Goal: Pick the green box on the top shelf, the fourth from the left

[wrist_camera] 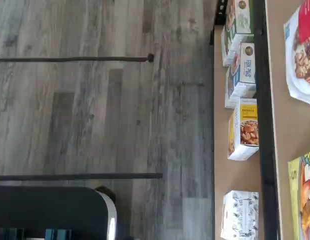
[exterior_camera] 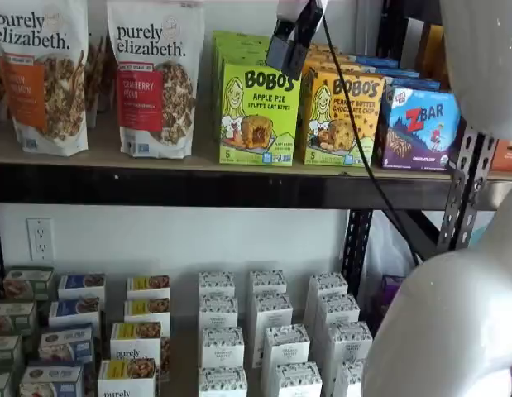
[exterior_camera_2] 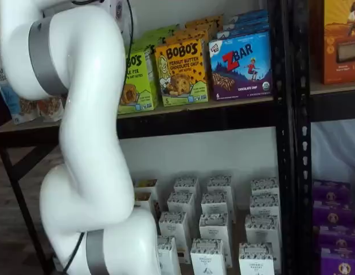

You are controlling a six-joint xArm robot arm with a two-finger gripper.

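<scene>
The green box (exterior_camera: 260,112) is a lime-green Bobo's Apple Pie carton standing upright on the top shelf (exterior_camera: 198,186), with more green cartons behind it. In a shelf view my arm hides its left part (exterior_camera_2: 138,80). The wrist view catches its lime-green front edge (wrist_camera: 297,192) on the tan board past the dark beam (wrist_camera: 265,125). My gripper (exterior_camera: 284,50) hangs from the top edge with its cable, in front of the upper right corner of the green box. Its black fingers show as one dark shape with no plain gap and nothing in them.
Two Purely Elizabeth bags (exterior_camera: 156,78) stand left of the green box. An orange-yellow Bobo's box (exterior_camera: 342,116) and a blue ZBar box (exterior_camera: 421,128) stand to its right. Small white cartons (exterior_camera: 268,339) fill the lower level. My white arm (exterior_camera_2: 80,143) blocks much of a shelf view.
</scene>
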